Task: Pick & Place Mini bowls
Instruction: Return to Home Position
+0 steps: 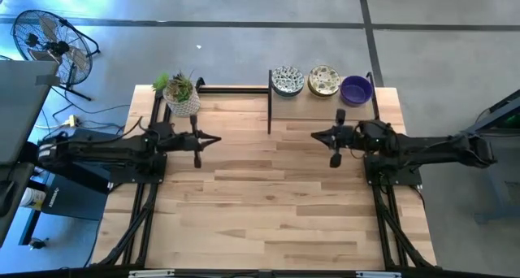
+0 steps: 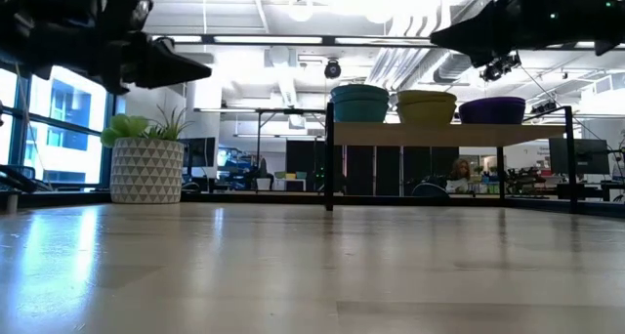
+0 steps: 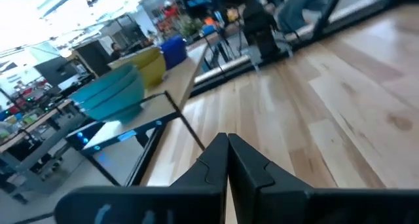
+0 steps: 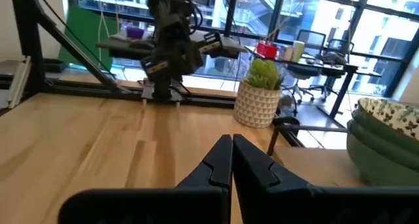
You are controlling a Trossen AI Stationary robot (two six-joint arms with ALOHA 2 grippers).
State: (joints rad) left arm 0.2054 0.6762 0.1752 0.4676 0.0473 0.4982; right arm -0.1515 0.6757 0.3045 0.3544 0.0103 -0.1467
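Jaws seemingly closed over wooden table (image 1: 268, 217), office (image 2: 283, 173) beyond.

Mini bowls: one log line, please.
mini bowls: three stacks on shelf | left gripper: shut, empty, hovering left | right gripper: shut, empty, hovering right

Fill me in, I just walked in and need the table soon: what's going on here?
Nothing is being handled. The left tool and right tool hang shut and empty above the table, tips facing each other. On the shelf at the far edge sit the blue patterned bowls, white patterned bowls and violet bowls, side by side. A potted plant stands beside the shelf.
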